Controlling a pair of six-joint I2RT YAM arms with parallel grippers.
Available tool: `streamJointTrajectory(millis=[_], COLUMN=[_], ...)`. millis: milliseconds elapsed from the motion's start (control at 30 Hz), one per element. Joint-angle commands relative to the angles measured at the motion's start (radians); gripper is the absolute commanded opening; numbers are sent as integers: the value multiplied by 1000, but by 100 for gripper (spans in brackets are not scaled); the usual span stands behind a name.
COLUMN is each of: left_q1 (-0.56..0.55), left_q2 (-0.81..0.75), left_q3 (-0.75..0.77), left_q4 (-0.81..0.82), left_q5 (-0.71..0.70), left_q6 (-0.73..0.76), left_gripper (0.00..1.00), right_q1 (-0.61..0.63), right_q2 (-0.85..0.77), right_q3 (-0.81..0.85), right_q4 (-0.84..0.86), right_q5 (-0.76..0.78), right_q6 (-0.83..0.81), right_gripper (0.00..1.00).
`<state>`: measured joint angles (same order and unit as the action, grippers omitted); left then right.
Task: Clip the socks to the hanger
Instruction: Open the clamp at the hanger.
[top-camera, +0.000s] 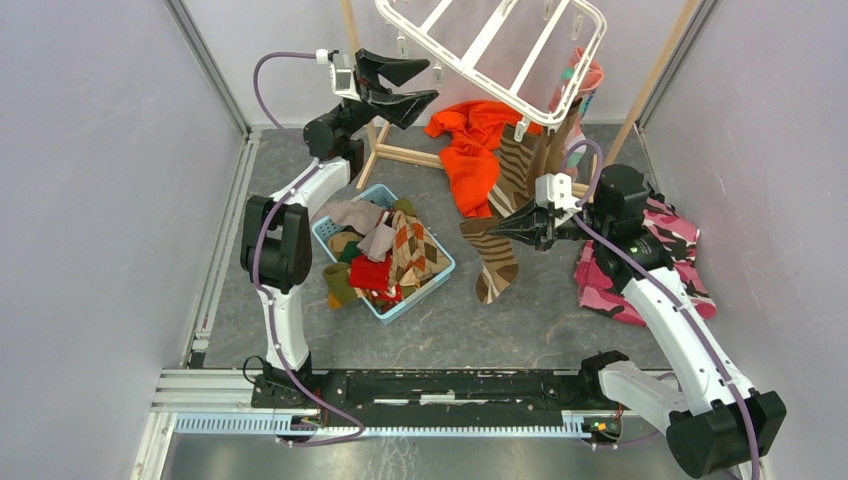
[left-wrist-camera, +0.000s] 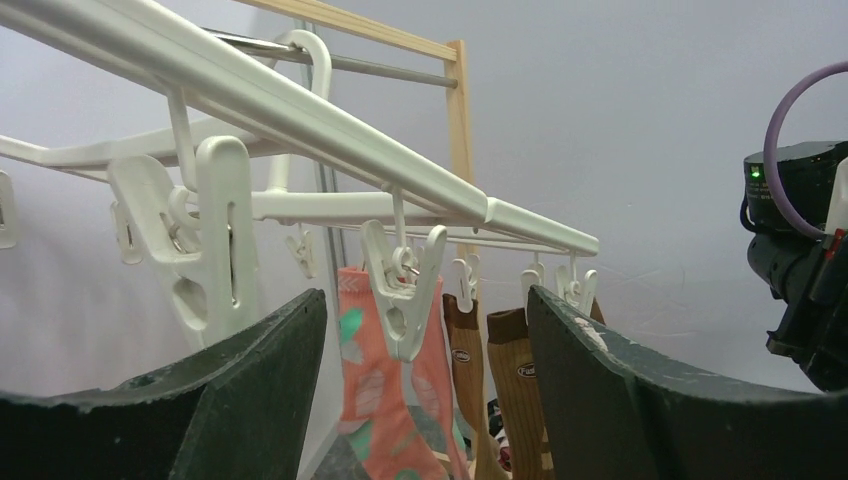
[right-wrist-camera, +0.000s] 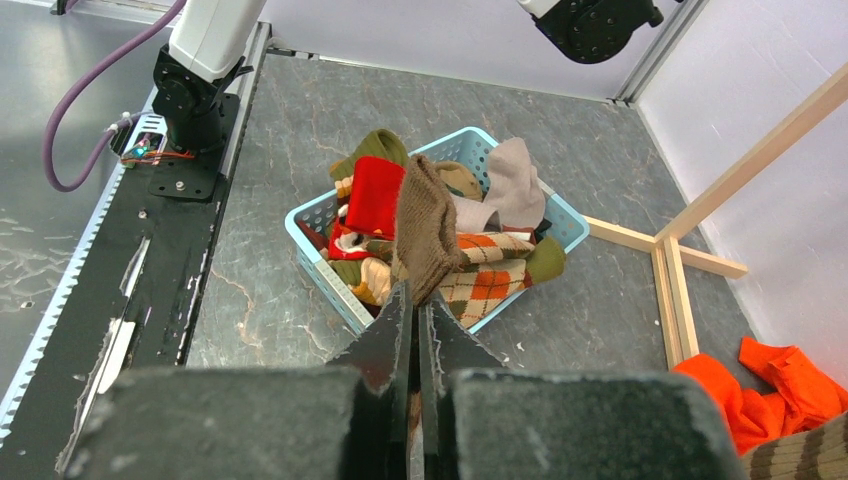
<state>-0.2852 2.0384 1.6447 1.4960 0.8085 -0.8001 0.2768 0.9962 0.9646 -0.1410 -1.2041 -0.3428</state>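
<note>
The white hanger (top-camera: 500, 40) hangs tilted at the top. From its clips hang a pink sock with teal patches (left-wrist-camera: 375, 390) and tan socks with brown cuffs (left-wrist-camera: 520, 390). My left gripper (top-camera: 430, 82) is open and empty at the hanger's left edge. In the left wrist view (left-wrist-camera: 425, 300) an empty white clip (left-wrist-camera: 400, 290) dangles between its fingers. My right gripper (top-camera: 492, 228) is shut on a brown-and-tan striped sock (top-camera: 497, 270) that hangs below it. In the right wrist view (right-wrist-camera: 418, 295) the sock (right-wrist-camera: 425, 225) stands up from the closed fingertips.
A light blue basket (top-camera: 440, 275) with several socks sits left of centre and also shows in the right wrist view (right-wrist-camera: 310, 235). An orange garment (top-camera: 470, 150) lies by the wooden stand (top-camera: 400, 155). A pink camouflage cloth (top-camera: 660, 260) lies under the right arm.
</note>
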Motion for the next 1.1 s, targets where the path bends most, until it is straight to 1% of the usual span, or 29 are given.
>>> streamJointTrajectory(millis=[0, 333, 733, 900, 1067], left_q1=[-16, -40, -57, -58, -61], left_q2=[32, 60, 84, 89, 91], left_q3=[67, 146, 199, 220, 236], left_q4=[32, -40, -77, -81, -83], left_q5=[-30, -42, -28, -16, -14], left_q6=[-46, -21, -24, -36, -52], left_gripper=[78, 77, 70, 66, 65], right_q1=[-1, 0, 1, 1, 0], right_q2=[-3, -1, -7, -8, -8], right_q3=[38, 46, 52, 52, 52], right_q4=[0, -26, -42, -45, -46], right_q5=[-20, -25, -25, -24, -23], right_q6=[-24, -46, -59, -64, -65], right_gripper=[0, 0, 0, 0, 0])
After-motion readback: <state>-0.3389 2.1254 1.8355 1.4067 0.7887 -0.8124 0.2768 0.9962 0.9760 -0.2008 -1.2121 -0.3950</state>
